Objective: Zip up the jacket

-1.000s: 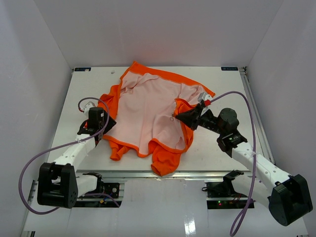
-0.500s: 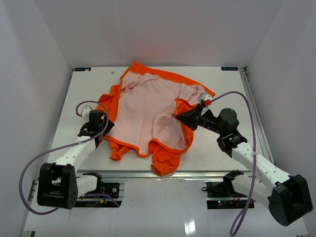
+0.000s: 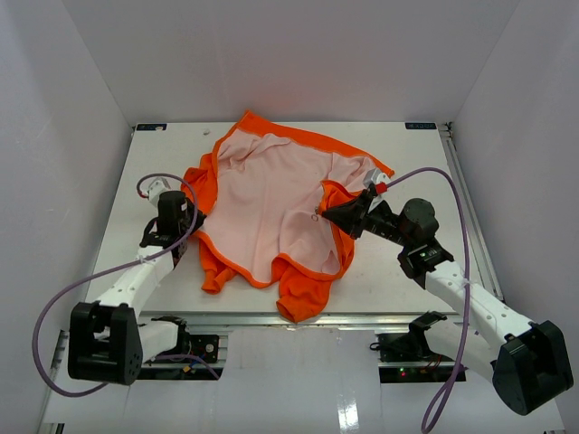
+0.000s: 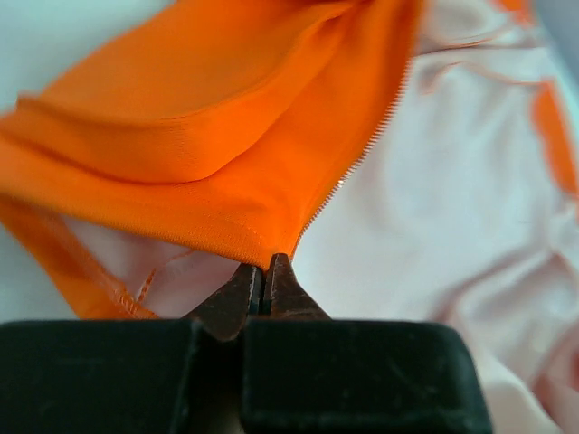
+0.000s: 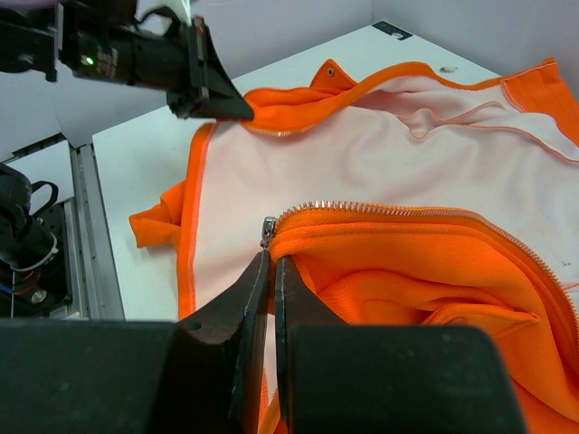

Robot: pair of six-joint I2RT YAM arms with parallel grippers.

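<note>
The orange jacket (image 3: 271, 199) lies open on the white table (image 3: 416, 154), pale pink lining up. My left gripper (image 3: 194, 229) is at its left front edge. In the left wrist view the jaws (image 4: 265, 271) are shut on the orange hem where the zipper teeth (image 4: 362, 154) end. My right gripper (image 3: 324, 213) pinches the right front edge. Seen from the right wrist, that gripper (image 5: 269, 259) is shut on orange fabric just below the small metal pull (image 5: 268, 231). The left gripper (image 5: 215, 99) also shows there, at the far edge.
White walls close in the table on three sides. A purple cable (image 3: 457, 217) arcs over the right arm and another (image 3: 68, 298) loops by the left arm. A metal rail (image 3: 289, 318) runs along the near table edge.
My left gripper has closed on the jacket's left front edge, and the left wrist has shifted slightly toward the far side. The right gripper and its hold have not changed.
</note>
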